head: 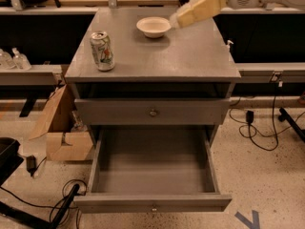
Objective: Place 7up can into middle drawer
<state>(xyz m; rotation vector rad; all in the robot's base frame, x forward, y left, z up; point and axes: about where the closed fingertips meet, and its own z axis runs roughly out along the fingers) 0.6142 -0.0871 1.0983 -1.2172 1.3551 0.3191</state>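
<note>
**Q:** What is shown on the desk?

**A:** A grey desk [181,56] is viewed from the front and from above. The 7up can [102,50] is stood upright on the desk's top, near its front left corner. A white bowl [153,26] is set toward the back of the desk's top, about midway across.

**Q:** Where is the hand found?

**A:** The hand [177,20] is held above the rear of the desk's top, right of centre. It is carried by a cream-coloured arm [205,5] slanted in from past the desk's back right corner. Whether it is spread or pressed together cannot be told. The can is left on the opposite side of the desk, well apart from it.

**Q:** And the drawers?

**A:** The middle drawer [152,202] is pulled out from the desk's front, its plain grey tray turned to view. Above it, the upper drawer front [190,111] is kept closed. A cardboard box [64,137] is placed on the floor at the desk's left side.
</note>
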